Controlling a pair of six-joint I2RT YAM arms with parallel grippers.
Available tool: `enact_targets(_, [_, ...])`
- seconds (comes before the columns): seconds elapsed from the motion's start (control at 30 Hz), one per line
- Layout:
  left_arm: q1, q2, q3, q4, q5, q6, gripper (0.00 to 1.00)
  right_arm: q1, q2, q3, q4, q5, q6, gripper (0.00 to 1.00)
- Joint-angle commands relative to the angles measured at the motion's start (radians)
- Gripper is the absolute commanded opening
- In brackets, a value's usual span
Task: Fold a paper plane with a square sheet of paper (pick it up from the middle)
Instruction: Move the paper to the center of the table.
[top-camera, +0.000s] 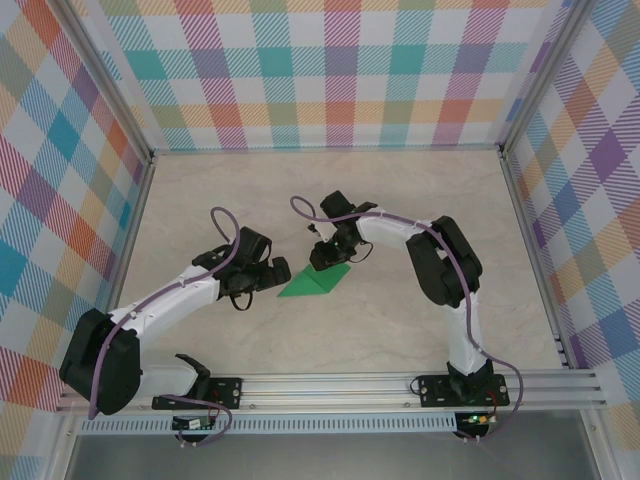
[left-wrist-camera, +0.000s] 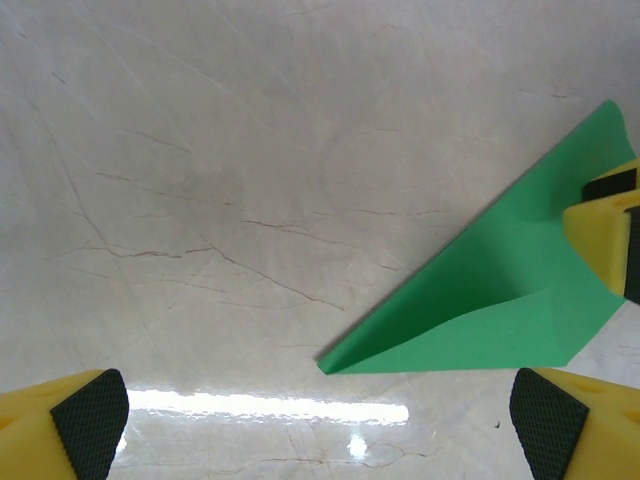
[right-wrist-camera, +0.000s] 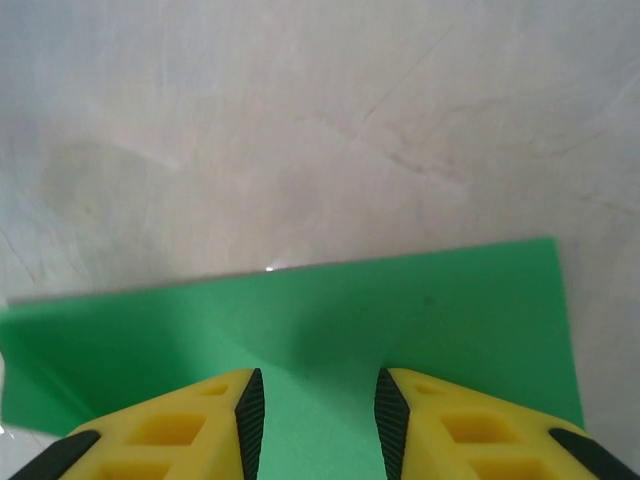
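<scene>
Sheet of paper (top-camera: 315, 283): flat on table (top-camera: 420, 200), approx centre.
L gripper (top-camera: 277, 272): just left of sheet, towards table's left edge.
R gripper (top-camera: 322, 262): over sheet's far edge.

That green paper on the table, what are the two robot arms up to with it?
They are folding it into a paper plane. The green paper lies on the table, already folded to a point at one end. The right gripper sits over the paper's wider end, its jaws narrowed but with a gap between them. I can't tell whether it is pressing down. The left gripper hovers wide open near the pointed tip, not touching it.
</scene>
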Motion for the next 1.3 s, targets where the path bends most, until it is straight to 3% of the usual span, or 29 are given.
enact_targets(0.0, [0.01, -0.027, 0.013, 0.039, 0.06, 0.035, 1.0, 0.007, -0.008, -0.015, -0.145, 0.042, -0.19, 0.37])
enact_targets(0.1, [0.009, -0.039, -0.009, 0.094, 0.147, 0.071, 0.99, 0.005, -0.023, 0.021, -0.164, 0.058, -0.213, 0.37])
enact_targets(0.2, [0.009, -0.046, -0.053, 0.179, 0.224, 0.121, 0.98, 0.001, -0.069, 0.058, -0.143, -0.01, -0.147, 0.41])
enact_targets(0.47, [0.008, 0.054, -0.068, 0.304, 0.245, 0.215, 0.99, -0.047, -0.243, -0.024, 0.013, -0.069, 0.285, 0.52])
enact_targets(0.67, [0.008, 0.144, -0.048, 0.323, 0.266, 0.215, 0.99, -0.078, -0.374, -0.155, 0.092, -0.039, 0.481, 0.57])
enact_targets(1.07, [-0.033, 0.258, -0.019, 0.312, 0.33, 0.223, 0.97, -0.09, -0.483, -0.283, 0.112, 0.021, 0.612, 0.64])
enact_targets(1.27, [-0.077, 0.227, -0.027, 0.289, 0.351, 0.236, 0.94, -0.097, -0.506, -0.308, 0.053, 0.064, 0.663, 0.63])
